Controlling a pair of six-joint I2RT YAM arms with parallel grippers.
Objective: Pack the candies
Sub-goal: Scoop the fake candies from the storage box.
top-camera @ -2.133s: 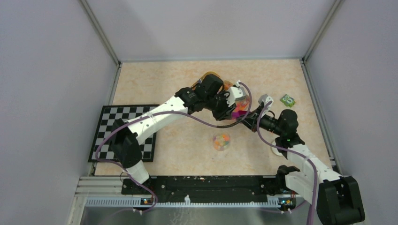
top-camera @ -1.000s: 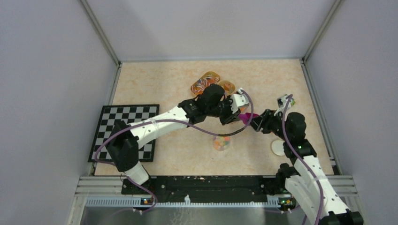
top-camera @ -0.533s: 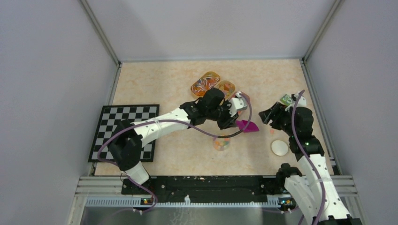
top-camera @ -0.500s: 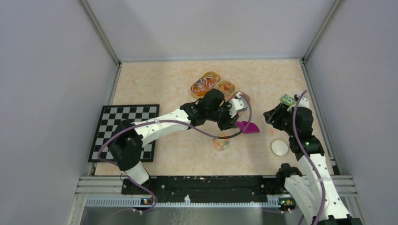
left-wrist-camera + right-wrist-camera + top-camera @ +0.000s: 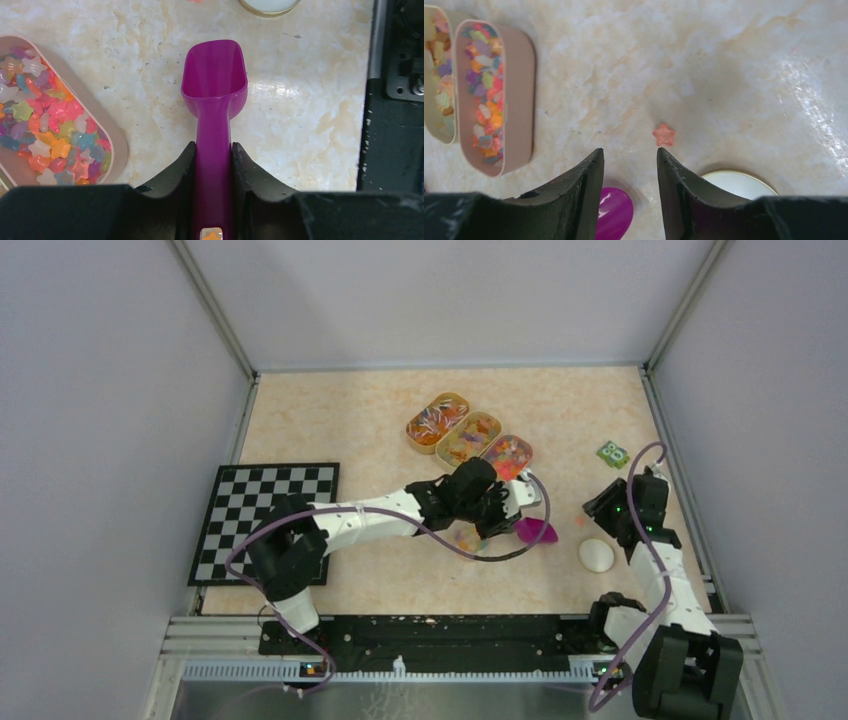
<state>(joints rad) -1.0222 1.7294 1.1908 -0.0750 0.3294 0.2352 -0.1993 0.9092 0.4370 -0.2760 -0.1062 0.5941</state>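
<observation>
Lying closest to the arm bases, on the right, is a white round disc (image 5: 596, 555), flat on the table (image 5: 350, 430). Just left of it the left gripper (image 5: 212, 146) pinches the handle of a purple scoop (image 5: 214, 75), with one finger pressed on each side. The bowl of the scoop is empty and points toward the disc. One tiny star sweet shows through a hole in the handle, back between the fingers. Tucked partly under the left wrist is a small clear cup (image 5: 466, 537) with a few colourful sweets inside. Off to the left lies a black and white checkered mat (image 5: 265, 520). A bit past the disc hangs the right gripper (image 5: 629, 150). Its fingers are spread apart and hold nothing. A loose star candy (image 5: 664, 135) lies on the table just beyond its fingertips. Farther back, in the middle of the table, three oval trays (image 5: 488, 420) stand side by side in a slanted row. The candies (image 5: 45, 120) fill them in bright mixed heaps. The pink tray (image 5: 521, 100) is nearest to the scoop. Far on the right sits a small green thing (image 5: 613, 454).
</observation>
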